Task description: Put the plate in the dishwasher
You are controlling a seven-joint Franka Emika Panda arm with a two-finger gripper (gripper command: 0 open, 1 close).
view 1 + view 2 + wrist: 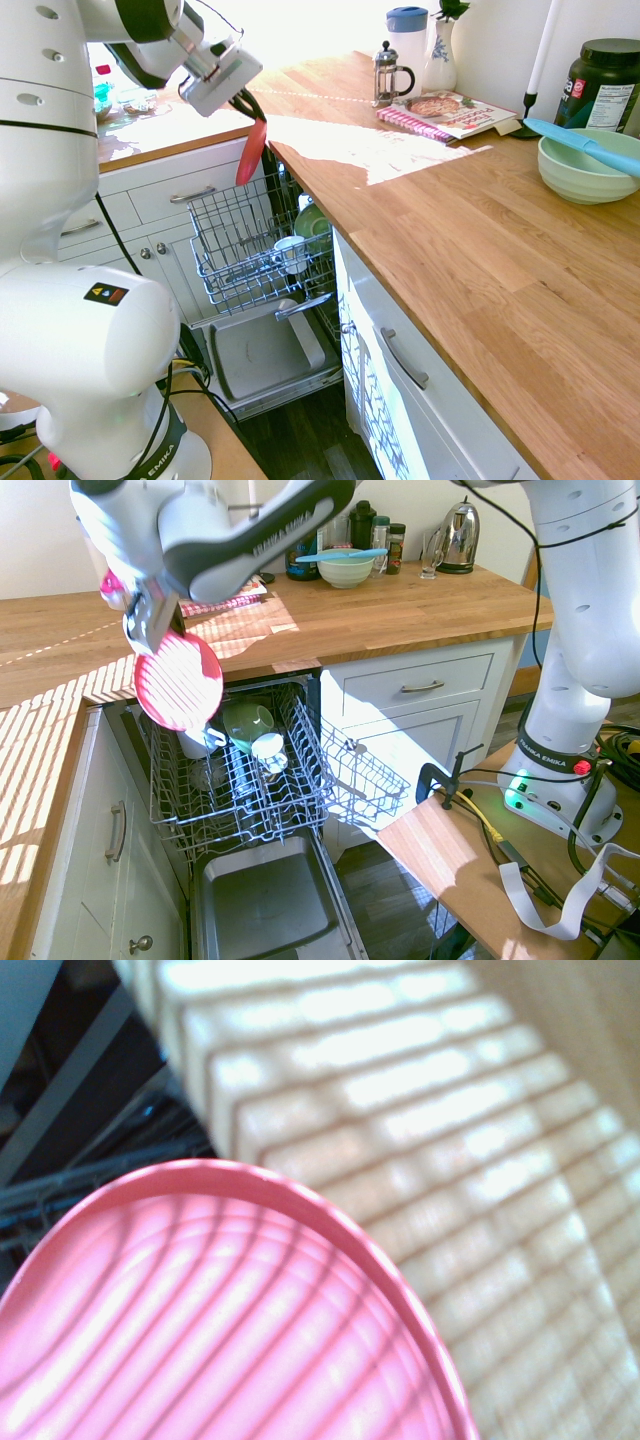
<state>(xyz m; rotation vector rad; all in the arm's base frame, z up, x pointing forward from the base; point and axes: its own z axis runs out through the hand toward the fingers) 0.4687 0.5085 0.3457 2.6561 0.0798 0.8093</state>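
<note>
Your tool [150, 630] pinches plate [178, 680] by its rim, hanging upright over the rack [240, 780] of open dishwasher [265, 900], nr table [400, 610] edge.

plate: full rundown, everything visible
The plate is round, shallow, coral-red with a paler pink centre, and looks plastic. It hangs on edge, held at its upper rim by the shut gripper, above the dishwasher's pulled-out rack at the counter edge. Striped shadows cross it. Nothing else touches it.
</note>
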